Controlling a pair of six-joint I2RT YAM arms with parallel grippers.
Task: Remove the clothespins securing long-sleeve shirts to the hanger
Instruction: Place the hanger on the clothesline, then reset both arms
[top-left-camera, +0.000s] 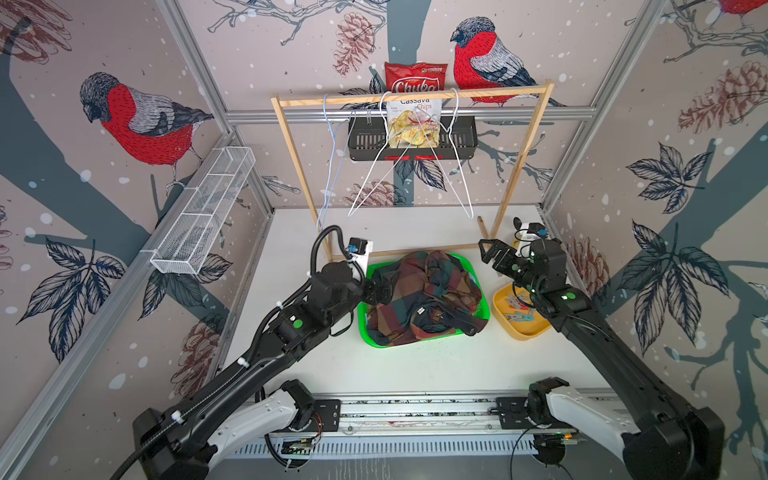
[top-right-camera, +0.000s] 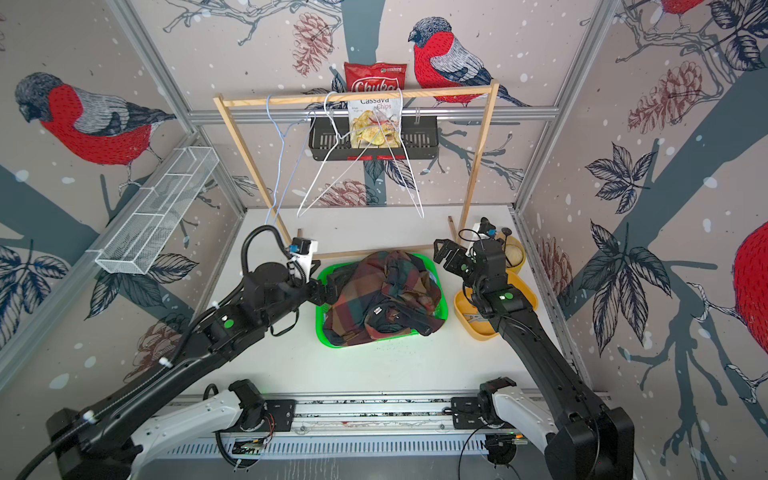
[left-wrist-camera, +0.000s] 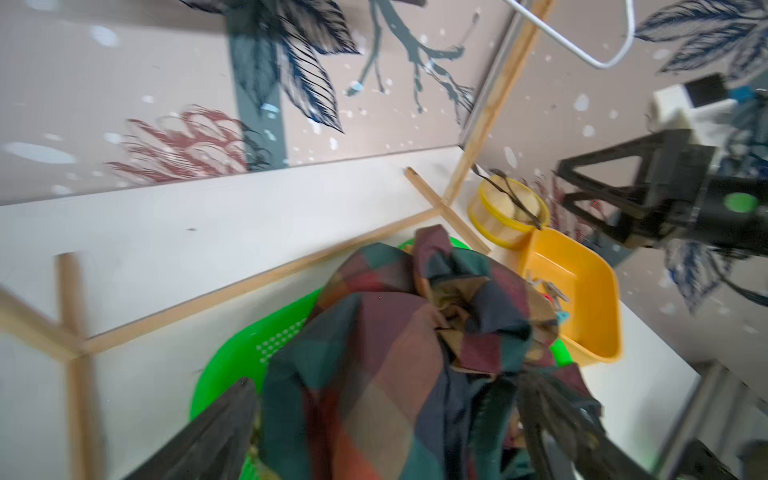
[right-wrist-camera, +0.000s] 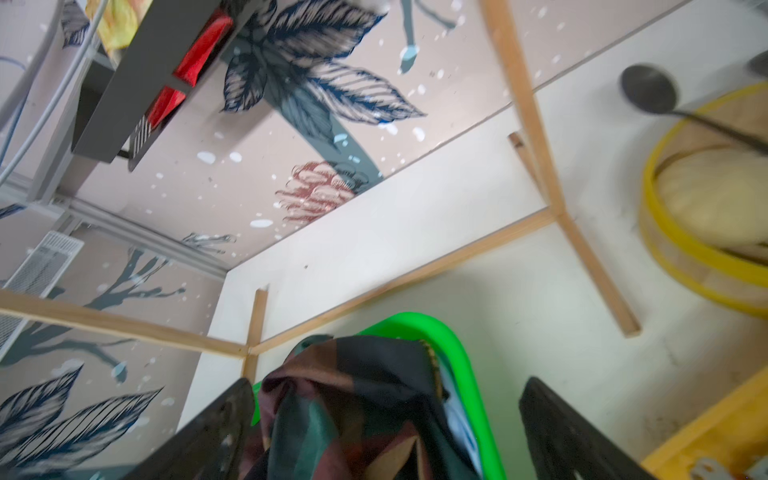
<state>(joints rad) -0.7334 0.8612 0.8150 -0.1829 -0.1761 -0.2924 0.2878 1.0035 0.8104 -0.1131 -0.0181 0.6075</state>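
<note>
The checked long-sleeve shirt (top-left-camera: 424, 291) lies crumpled on top of a green basket (top-left-camera: 362, 322). A strip of light blue shirt (right-wrist-camera: 457, 419) shows under it by the basket's rim. Three wire hangers (top-left-camera: 399, 166) hang bare on the wooden rack (top-left-camera: 415, 96). Several clothespins (top-left-camera: 517, 309) lie in the yellow tray (top-left-camera: 528, 334). My left gripper (top-left-camera: 381, 291) is open at the basket's left edge, its fingers in the air above the checked cloth (left-wrist-camera: 374, 374). My right gripper (top-left-camera: 488, 252) hangs open above the basket's far right corner, holding nothing.
A round yellow-rimmed container (top-right-camera: 513, 253) with a dark ladle stands behind the tray. A black wall basket (top-left-camera: 411, 141) holds a chips bag. A white mesh shelf (top-left-camera: 203, 212) is on the left wall. The rack's foot bars (top-left-camera: 415, 251) lie behind the basket.
</note>
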